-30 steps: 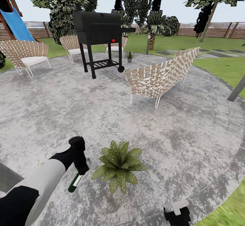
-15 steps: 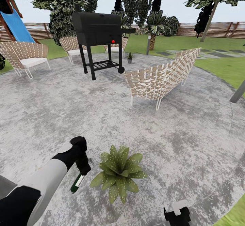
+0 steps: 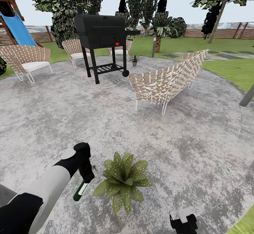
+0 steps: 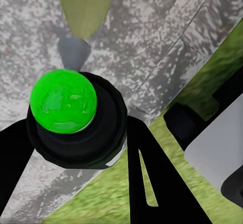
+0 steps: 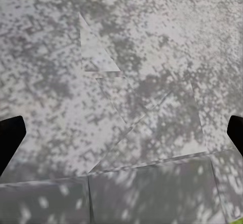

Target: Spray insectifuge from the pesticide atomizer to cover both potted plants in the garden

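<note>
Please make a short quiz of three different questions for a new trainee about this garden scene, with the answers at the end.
1. True or false: the left tool is holding the pesticide atomizer.
2. Multiple choice: what stands nearest to the atomizer in the head view? A) the black grill B) the near potted plant C) the blue slide
3. Fill in: the second potted plant stands at the far edge of the patio, to the right of the ____.

Key
1. True; the left wrist view shows its fingers on either side of the bottle.
2. B
3. grill
</note>
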{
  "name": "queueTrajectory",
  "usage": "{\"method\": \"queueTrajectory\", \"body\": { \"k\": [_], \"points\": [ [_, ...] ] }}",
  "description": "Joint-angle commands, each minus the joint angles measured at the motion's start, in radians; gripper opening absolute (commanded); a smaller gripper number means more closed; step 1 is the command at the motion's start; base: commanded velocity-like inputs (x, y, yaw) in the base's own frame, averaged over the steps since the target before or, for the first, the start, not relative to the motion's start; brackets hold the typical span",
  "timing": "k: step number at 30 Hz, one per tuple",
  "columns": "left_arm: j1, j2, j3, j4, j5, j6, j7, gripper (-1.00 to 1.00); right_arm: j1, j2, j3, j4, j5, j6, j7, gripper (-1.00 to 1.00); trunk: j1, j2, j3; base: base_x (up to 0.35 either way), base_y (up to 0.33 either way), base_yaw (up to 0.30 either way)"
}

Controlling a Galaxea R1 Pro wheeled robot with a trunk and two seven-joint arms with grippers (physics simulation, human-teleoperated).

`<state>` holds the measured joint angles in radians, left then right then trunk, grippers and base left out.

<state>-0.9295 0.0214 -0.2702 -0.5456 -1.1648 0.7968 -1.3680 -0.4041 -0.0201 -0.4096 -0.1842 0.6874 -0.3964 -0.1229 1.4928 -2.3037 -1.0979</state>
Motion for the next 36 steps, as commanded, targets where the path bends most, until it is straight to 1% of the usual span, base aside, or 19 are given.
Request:
{"method": "queueTrajectory", "body": {
  "k": [1, 4, 7, 9, 11, 12, 13, 15, 17, 18, 20, 23, 26, 27, 28, 29, 33, 34, 36],
  "points": [
    [0.0, 0.003, -0.005, -0.001, -0.003, 0.01, -0.008, -1.0, -0.001, 0.0, -0.006, 0.002, 0.011, -0.004, -0.004, 1.0, 0.0, 0.0, -0.001, 0.0, 0.0, 0.0],
    [0.001, 0.016, -0.005, -0.001, -0.005, 0.009, -0.008, -1.0, -0.001, 0.0, -0.006, 0.002, 0.011, -0.004, -0.004, 1.0, 0.0, 0.0, -0.001, 0.0, 0.0, 0.0],
    [-0.013, 0.013, -0.002, -0.006, -0.005, 0.012, -0.008, -1.0, -0.001, 0.0, -0.006, 0.002, 0.011, -0.004, -0.004, 1.0, 0.0, 0.0, -0.001, 0.0, 0.0, 0.0],
    [-0.019, 0.003, 0.0, -0.013, -0.004, 0.018, -0.008, -1.0, -0.001, 0.0, -0.006, 0.002, 0.011, -0.004, -0.004, 1.0, 0.0, 0.0, -0.001, 0.0, 0.0, 0.0],
    [-0.023, 0.004, 0.0, -0.015, -0.004, 0.021, -0.008, -1.0, -0.001, 0.0, -0.006, 0.002, 0.011, -0.004, -0.004, 1.0, 0.0, 0.0, -0.001, 0.0, 0.0, 0.0],
    [-0.022, 0.009, 0.001, -0.015, -0.004, 0.021, -0.008, -1.0, -0.001, 0.0, -0.006, 0.002, 0.011, -0.004, -0.004, 1.0, 0.0, 0.0, -0.001, 0.0, 0.0, 0.0],
    [-0.017, 0.015, 0.003, -0.013, -0.004, 0.019, -0.008, -1.0, -0.001, 0.0, -0.006, 0.002, 0.011, -0.004, -0.004, 1.0, 0.0, 0.0, -0.001, 0.0, 0.0, 0.0],
    [-0.011, 0.034, 0.004, -0.006, -0.004, 0.013, -0.008, -1.0, -0.001, 0.0, -0.006, 0.002, 0.011, -0.004, -0.004, 1.0, 0.0, 0.0, -0.001, 0.0, 0.0, 0.0],
    [-0.005, 0.066, 0.005, -0.002, 0.003, 0.009, -0.007, -1.0, -0.001, 0.0, -0.006, 0.002, 0.011, -0.004, -0.004, 1.0, 0.0, 0.0, -0.001, 0.0, 0.0, 0.0],
    [0.005, 0.087, 0.005, 0.0, 0.007, 0.008, -0.006, -1.0, -0.001, 0.0, -0.006, 0.002, 0.011, -0.004, -0.004, 1.0, 0.0, 0.0, -0.001, 0.0, 0.0, 0.0],
    [0.028, 0.095, 0.005, 0.0, 0.009, 0.007, -0.004, -1.0, -0.001, 0.0, -0.006, 0.002, 0.011, -0.004, -0.004, 1.0, 0.0, 0.0, -0.001, 0.0, 0.0, 0.0],
    [0.067, 0.096, 0.006, 0.0, 0.01, 0.007, 0.004, -1.0, -0.001, 0.0, -0.006, 0.002, 0.011, -0.004, -0.004, 1.0, 0.0, 0.0, -0.001, 0.0, 0.0, 0.0],
    [0.094, 0.089, 0.006, 0.0, 0.023, 0.007, 0.007, -1.0, -0.001, 0.0, -0.006, 0.002, 0.011, -0.004, -0.004, 1.0, 0.0, 0.0, -0.001, 0.0, 0.0, 0.0],
    [0.101, 0.085, 0.006, 0.0, 0.032, 0.007, 0.007, -1.0, -0.001, 0.0, -0.006, 0.002, 0.011, -0.004, -0.004, 1.0, 0.0, 0.0, -0.001, 0.0, 0.0, 0.0],
    [0.108, 0.079, 0.005, 0.0, 0.054, 0.007, 0.008, -1.0, -0.001, 0.0, -0.006, 0.002, 0.011, -0.004, -0.004, 1.0, 0.0, 0.0, -0.001, 0.0, 0.0, 0.0],
    [0.111, 0.075, 0.005, -0.003, 0.068, 0.008, 0.009, -1.0, -0.001, 0.0, -0.006, 0.002, 0.011, -0.004, -0.004, 1.0, 0.0, 0.0, -0.001, 0.0, 0.0, 0.0],
    [0.112, 0.042, 0.006, -0.008, 0.071, 0.009, 0.009, -1.0, -0.002, 0.0, -0.006, 0.002, 0.011, -0.004, -0.004, 1.0, 0.0, 0.0, -0.001, 0.0, 0.0, 0.0],
    [0.113, 0.039, 0.006, -0.004, 0.071, 0.008, 0.009, -1.0, -0.001, 0.0, -0.006, 0.002, 0.011, -0.004, -0.004, 1.0, 0.0, 0.0, -0.001, 0.0, 0.0, 0.0],
    [0.124, 0.043, 0.005, -0.001, 0.071, 0.005, 0.009, -1.0, -0.001, 0.0, -0.006, 0.002, 0.011, -0.004, -0.004, 1.0, 0.0, 0.0, -0.001, 0.0, 0.0, 0.0]
  ]
}}
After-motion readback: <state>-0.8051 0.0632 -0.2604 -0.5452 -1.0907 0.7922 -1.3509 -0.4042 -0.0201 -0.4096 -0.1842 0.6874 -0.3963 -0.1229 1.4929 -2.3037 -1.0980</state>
